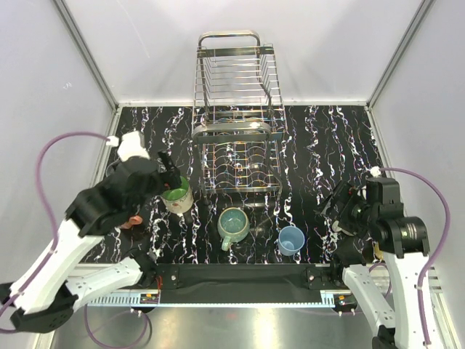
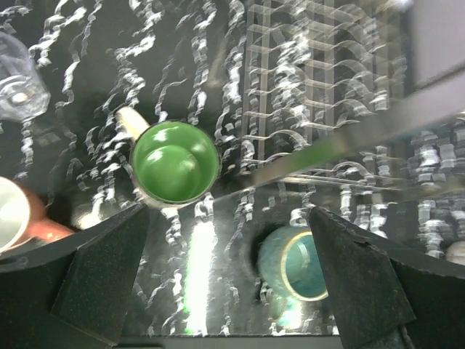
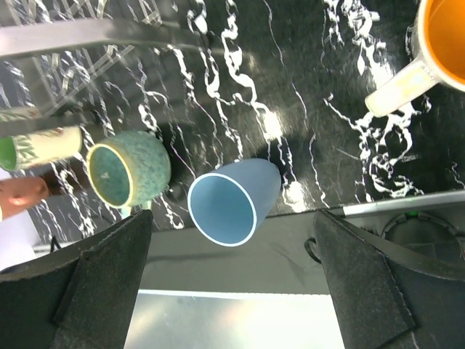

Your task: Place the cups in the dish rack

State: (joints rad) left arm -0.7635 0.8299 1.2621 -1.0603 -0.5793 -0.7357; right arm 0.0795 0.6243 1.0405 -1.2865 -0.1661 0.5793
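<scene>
Just ahead of the left gripper (image 2: pixel 229 273), nearer its left finger (image 2: pixel 109 273): cream mug, green inside (image 2: pixel 176 161), upright, handle on its far-left side. Likely stiff glazed ceramic, fairly heavy, slick, chippable. You'd best pinch the rim wall opposite the handle, one finger inside. Teal mug (image 2: pixel 301 263) sits close by the right finger. Left jaws stand wide, holding and touching nothing. Right gripper (image 3: pixel 232 280) is likewise spread wide and empty; light blue tumbler (image 3: pixel 232 203) sits just beyond its fingers, centred between them. Dish rack (image 1: pixel 236 109) stands beyond the mugs.
</scene>
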